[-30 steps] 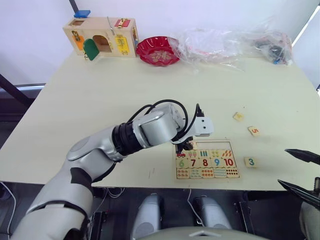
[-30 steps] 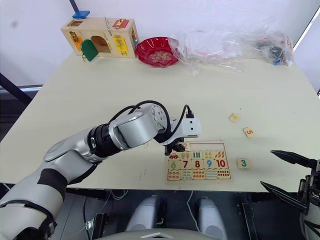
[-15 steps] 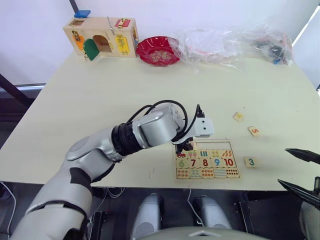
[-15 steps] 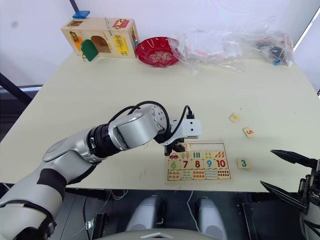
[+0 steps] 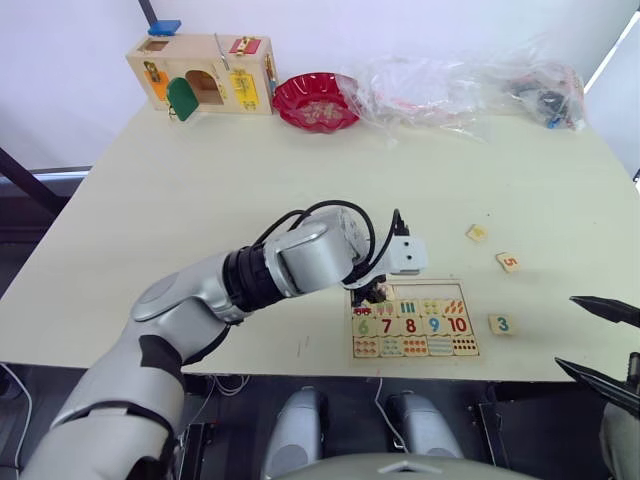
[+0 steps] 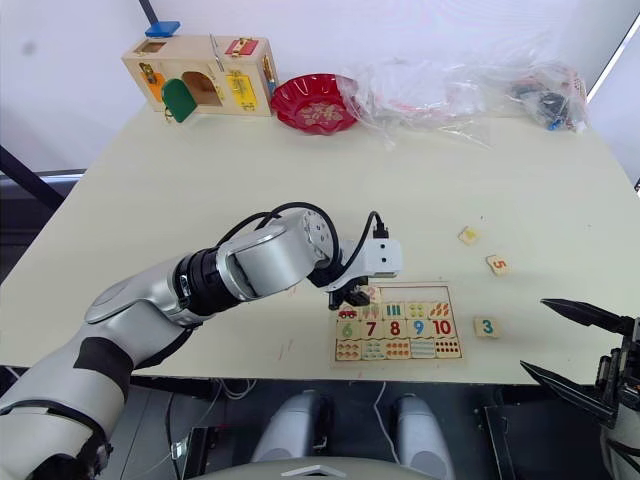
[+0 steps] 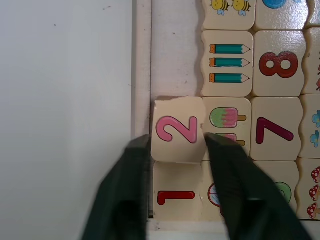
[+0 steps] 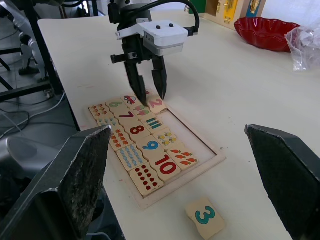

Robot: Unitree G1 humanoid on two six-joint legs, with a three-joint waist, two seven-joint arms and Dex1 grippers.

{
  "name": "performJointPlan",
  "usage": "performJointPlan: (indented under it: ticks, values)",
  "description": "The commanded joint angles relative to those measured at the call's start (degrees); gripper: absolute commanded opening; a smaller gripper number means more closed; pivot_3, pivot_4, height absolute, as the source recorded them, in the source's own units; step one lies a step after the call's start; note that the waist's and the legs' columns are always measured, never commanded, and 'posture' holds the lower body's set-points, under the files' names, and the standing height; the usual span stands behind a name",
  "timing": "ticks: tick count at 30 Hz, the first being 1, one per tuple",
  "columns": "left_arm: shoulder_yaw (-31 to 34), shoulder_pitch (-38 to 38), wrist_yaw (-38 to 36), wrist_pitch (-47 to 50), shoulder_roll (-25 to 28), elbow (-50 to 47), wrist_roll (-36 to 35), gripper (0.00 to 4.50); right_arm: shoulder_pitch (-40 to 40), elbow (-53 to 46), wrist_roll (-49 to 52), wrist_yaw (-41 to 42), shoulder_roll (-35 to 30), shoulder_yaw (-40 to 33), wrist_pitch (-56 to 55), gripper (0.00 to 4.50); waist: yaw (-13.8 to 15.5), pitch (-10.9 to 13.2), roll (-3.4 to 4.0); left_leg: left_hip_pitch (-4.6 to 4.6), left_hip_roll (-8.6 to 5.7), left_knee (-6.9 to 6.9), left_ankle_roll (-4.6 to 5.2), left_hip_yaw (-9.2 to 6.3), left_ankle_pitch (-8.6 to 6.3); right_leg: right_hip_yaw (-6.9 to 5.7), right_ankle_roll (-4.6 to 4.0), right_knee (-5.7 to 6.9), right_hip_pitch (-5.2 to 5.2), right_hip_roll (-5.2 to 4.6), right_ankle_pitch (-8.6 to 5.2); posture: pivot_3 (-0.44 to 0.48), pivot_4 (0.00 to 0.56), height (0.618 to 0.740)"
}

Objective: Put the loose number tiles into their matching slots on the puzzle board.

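- Right gripper at the near table edge, fingers spread wide, holding nothing.
- Just beyond, puzzle board near the front edge; lower rows with 6 to 10 filled.
- Top row: tile 1 seated in the corner slot.
- Beside it, tile 2 between the fingers of the left gripper, over the second slot; looks slightly askew, so judged not yet seated. Fingers flank the tile closely; contact hard to confirm.
- Remaining top-row slots empty.
- Off the board: tile 3 just beside the frame, tile 5 farther back.
- Farthest tile: digit unreadable, presumably 4.
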Motion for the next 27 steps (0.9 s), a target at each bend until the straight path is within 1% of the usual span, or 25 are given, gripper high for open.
performJointPlan:
  ticks: [1, 8, 11, 12, 13, 14, 15, 16, 17, 20, 22, 25, 26, 27]
  values:
    - [0.77, -0.08, 0.28, 0.15, 0.07, -2.06, -0.34, 3.75, 0.18, -0.77, 0.54, -0.06, 0.06, -1.05, -0.50, 4.50, 0.00, 0.00, 0.00, 0.00, 0.00, 0.00, 0.00, 0.00, 0.00, 0.00, 0.00, 0.00, 0.00, 0.00, 0.00, 0.000, 0.150, 0.740]
    - [6.25, -2.57, -4.03, -1.68, 4.41, -1.91, -3.02, 3.75, -0.11, -0.74, 0.48, -0.18, -0.03, -0.70, -0.38, 4.50, -0.05, 0.02, 0.03, 0.00, 0.00, -0.01, 0.00, -0.01, 0.00, 0.00, 0.00, 0.01, -0.01, 0.00, 0.00, 0.000, 0.150, 0.740]
    - [10.68, -2.35, -6.64, -4.99, 6.22, -0.44, -4.82, 3.75, -0.45, -0.52, 0.38, -0.19, -0.14, -0.48, -0.38, 4.50, -0.02, 0.02, 0.03, -0.01, 0.00, -0.01, 0.00, 0.00, 0.00, 0.00, 0.00, -0.01, -0.01, 0.00, 0.00, 0.000, 0.150, 0.740]
    - [14.33, -0.17, -8.27, -8.90, 5.83, 0.95, -6.66, 3.75, -0.64, -0.37, 0.36, -0.17, -0.21, -0.44, -0.36, 4.50, -0.01, 0.02, 0.03, -0.01, 0.00, -0.01, 0.00, 0.00, 0.00, 0.00, 0.00, -0.02, -0.01, -0.01, 0.00, 0.000, 0.150, 0.740]
    - [16.86, 1.47, -9.42, -11.73, 5.46, 1.95, -7.94, 3.75, -0.77, -0.27, 0.35, -0.15, -0.26, -0.44, -0.35, 4.50, -0.01, 0.01, 0.06, -0.01, 0.00, 0.00, 0.00, 0.00, 0.00, 0.00, 0.00, -0.02, -0.01, -0.01, 0.00, 0.000, 0.150, 0.740]
    - [18.76, 3.20, -10.64, -16.68, 5.47, 3.16, -8.10, 3.75, -0.92, -0.14, 0.32, -0.11, -0.33, -0.44, -0.32, 4.50, -0.02, 0.00, 0.07, -0.01, 0.00, 0.00, 0.00, 0.01, 0.00, 0.00, -0.02, -0.02, -0.01, -0.02, 0.01, 0.000, 0.150, 0.740]
    - [18.91, 4.02, -12.09, -20.42, 6.13, 4.23, -7.27, 3.75, -1.06, -0.03, 0.29, -0.08, -0.38, -0.44, -0.30, 4.50, -0.01, 0.00, 0.07, 0.00, 0.00, -0.01, 0.00, 0.00, 0.00, -0.01, -0.04, -0.03, 0.00, -0.02, 0.02, 0.000, 0.150, 0.740]
    - [18.64, 4.26, -13.47, -22.00, 6.58, 5.39, -6.65, 3.75, -1.16, 0.07, 0.27, -0.03, -0.41, -0.44, -0.29, 4.50, -0.01, 0.01, 0.06, 0.00, 0.00, -0.01, 0.00, 0.00, 0.00, -0.02, -0.17, -0.03, 0.00, -0.02, 0.10, 0.000, 0.150, 0.740]
    - [19.27, 4.99, -14.84, -26.20, 6.44, 7.56, -5.97, 3.75, -1.32, 0.20, 0.25, -0.02, -0.44, -0.38, -0.30, 4.50, -0.01, 0.01, 0.06, -0.01, 0.00, -0.01, 0.00, 0.00, 0.00, -0.02, -0.21, -0.03, 0.00, -0.02, 0.13, 0.000, 0.150, 0.740]
    - [19.89, 6.44, -17.71, -35.70, 5.17, 12.80, -4.18, 3.75, -1.60, 0.40, 0.15, -0.02, -0.37, -0.20, -0.30, 4.50, 0.03, 0.00, 0.06, -0.01, -0.02, 0.00, 0.00, 0.03, 0.00, -0.01, -0.21, -0.03, 0.00, -0.02, 0.13, 0.000, 0.150, 0.740]
    - [19.90, 6.63, -17.59, -38.11, 3.58, 16.00, -2.71, 3.75, -1.70, 0.39, 0.09, -0.04, -0.27, -0.10, -0.25, 4.50, 0.05, 0.01, 0.06, -0.02, -0.03, 0.00, 0.00, 0.03, 0.00, -0.01, -0.22, -0.05, 0.00, -0.02, 0.13, 0.000, 0.150, 0.740]
    - [19.36, 7.88, -18.88, -44.62, 2.00, 19.60, -0.09, 2.97, -1.64, 0.27, 0.06, -0.03, -0.15, 0.03, -0.21, 4.50, 0.04, 0.01, 0.05, -0.06, -0.03, 0.00, 0.00, 0.02, 0.00, -0.02, -0.21, -0.08, 0.00, -0.02, 0.13, 0.000, 0.150, 0.740]
    - [18.91, 8.54, -19.09, -47.39, 1.69, 20.73, 1.25, 2.60, -1.62, 0.17, 0.08, -0.07, -0.11, 0.08, -0.17, 4.50, 0.03, 0.01, 0.05, -0.06, -0.03, 0.00, 0.00, 0.03, 0.00, -0.01, -0.21, -0.10, 0.00, -0.02, 0.14, 0.000, 0.150, 0.740]
    - [18.88, 9.11, -18.98, -49.19, 1.19, 21.65, 2.13, 2.09, -1.64, 0.10, 0.08, -0.13, -0.10, 0.16, -0.11, 4.50, 0.02, 0.01, 0.05, -0.06, -0.03, 0.00, 0.00, 0.03, 0.00, -0.01, -0.21, -0.10, 0.00, -0.02, 0.14, 0.000, 0.150, 0.740]
